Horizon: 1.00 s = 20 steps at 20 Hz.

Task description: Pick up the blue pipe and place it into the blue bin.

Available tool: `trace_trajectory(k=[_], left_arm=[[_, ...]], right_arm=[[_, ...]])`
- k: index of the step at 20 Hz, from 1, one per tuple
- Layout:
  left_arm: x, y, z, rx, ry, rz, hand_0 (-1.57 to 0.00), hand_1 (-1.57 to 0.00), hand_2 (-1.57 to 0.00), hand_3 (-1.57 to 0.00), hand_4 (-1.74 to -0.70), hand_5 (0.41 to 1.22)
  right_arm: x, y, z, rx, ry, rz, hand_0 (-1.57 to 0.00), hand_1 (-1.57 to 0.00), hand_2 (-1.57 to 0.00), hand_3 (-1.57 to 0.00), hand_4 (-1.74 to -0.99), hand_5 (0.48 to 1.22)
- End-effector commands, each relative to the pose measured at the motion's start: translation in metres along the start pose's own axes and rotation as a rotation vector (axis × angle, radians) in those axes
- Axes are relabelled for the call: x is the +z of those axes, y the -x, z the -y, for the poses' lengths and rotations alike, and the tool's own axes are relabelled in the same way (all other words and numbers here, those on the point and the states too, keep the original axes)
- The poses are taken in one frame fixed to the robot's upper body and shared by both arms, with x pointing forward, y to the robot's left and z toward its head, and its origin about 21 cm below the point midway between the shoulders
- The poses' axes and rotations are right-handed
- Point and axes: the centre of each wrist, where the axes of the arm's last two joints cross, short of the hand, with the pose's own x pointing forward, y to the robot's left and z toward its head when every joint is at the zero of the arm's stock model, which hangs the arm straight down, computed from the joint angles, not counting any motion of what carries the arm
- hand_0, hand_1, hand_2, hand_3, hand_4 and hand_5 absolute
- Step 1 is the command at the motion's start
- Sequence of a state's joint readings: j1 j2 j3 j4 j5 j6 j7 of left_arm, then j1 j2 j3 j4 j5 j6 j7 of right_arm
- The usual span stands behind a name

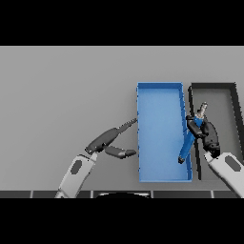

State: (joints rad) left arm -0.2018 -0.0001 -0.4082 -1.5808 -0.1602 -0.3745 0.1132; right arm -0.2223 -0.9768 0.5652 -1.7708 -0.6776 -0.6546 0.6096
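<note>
Over the right wall of the blue bin (160, 133) hangs the blue pipe (187, 145), tilted, its lower end dipping inside the bin near the right wall and its upper end rising to the right, into the grasp of the right hand (206, 131). That hand's dark fingers (196, 121) are curled round the pipe's upper part, and a thin grey tip sticks up above them; whether that tip belongs to the pipe or to the hand cannot be told. The hand sits above the gap between the blue bin and a dark bin (228, 102) that stands just beside it on the right, the two bins side by side with long sides parallel. The right arm comes in from the lower right corner. To the left of the blue bin, the left hand (106, 141) hovers above the grey surface (62, 95), its fingers straight and spread from the thumb, holding nothing, the longest fingertip reaching close to the bin's left wall.
</note>
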Motion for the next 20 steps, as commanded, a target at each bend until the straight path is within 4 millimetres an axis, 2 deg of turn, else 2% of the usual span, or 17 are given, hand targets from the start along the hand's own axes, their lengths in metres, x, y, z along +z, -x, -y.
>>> trace_trajectory(k=[1,3,11,16,20], left_arm=[[0.0,-0.002,-0.001,0.002,-0.003,0.003,0.0,0.0,0.0,0.0,-0.88,0.429],[-0.002,-0.002,0.0,-0.002,0.0,-0.005,0.0,0.0,0.0,0.0,-0.89,0.428],[-0.004,-0.004,0.002,-0.009,-0.006,-0.006,0.0,0.0,0.0,0.0,-0.89,0.429],[0.001,0.002,-0.002,-0.008,-0.009,-0.003,0.0,0.0,0.0,0.0,-0.89,0.431],[0.0,-0.006,-0.001,-0.007,-0.01,0.001,0.0,0.0,0.0,0.0,-0.88,0.431]], right_arm=[[-0.002,0.002,-0.001,0.051,-0.02,-0.029,-0.24,-0.22,-0.22,-0.13,-1.142,1.03],[-0.002,0.003,-0.005,0.142,-0.069,-0.081,-0.16,-0.14,-0.14,-0.08,-1.083,0.934],[-0.003,-0.001,-0.013,0.268,-0.08,-0.11,-0.03,-0.02,-0.02,-0.01,-1.036,0.713],[-0.006,-0.004,-0.018,0.279,-0.09,-0.11,-0.01,-0.01,-0.01,0.0,-1.022,0.665],[-0.004,-0.003,-0.015,0.291,-0.088,-0.119,-0.01,-0.01,-0.01,0.0,-1.022,0.649]])
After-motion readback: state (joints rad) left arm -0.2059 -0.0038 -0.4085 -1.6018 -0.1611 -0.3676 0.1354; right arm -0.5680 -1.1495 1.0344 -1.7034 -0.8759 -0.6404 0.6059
